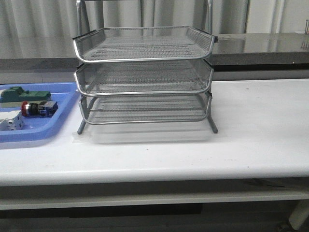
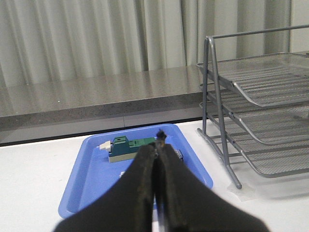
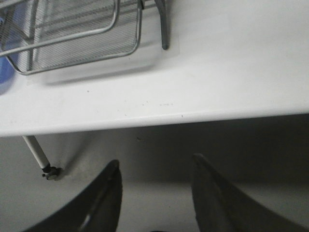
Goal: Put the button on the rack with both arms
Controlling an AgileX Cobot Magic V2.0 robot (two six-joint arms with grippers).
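The button, red head to the left and blue-black rear block to the right, lies in the blue tray at the table's left. The three-tier wire rack stands at the table's middle, and its trays hold nothing. Neither arm shows in the front view. In the left wrist view my left gripper is shut with nothing in it. It is held in front of the blue tray and hides most of the button. My right gripper is open and empty, above and in front of the table's front edge.
A green block lies at the back of the blue tray and a white block at its front. The rack's legs stand on the white tabletop. A dark counter and curtains run behind.
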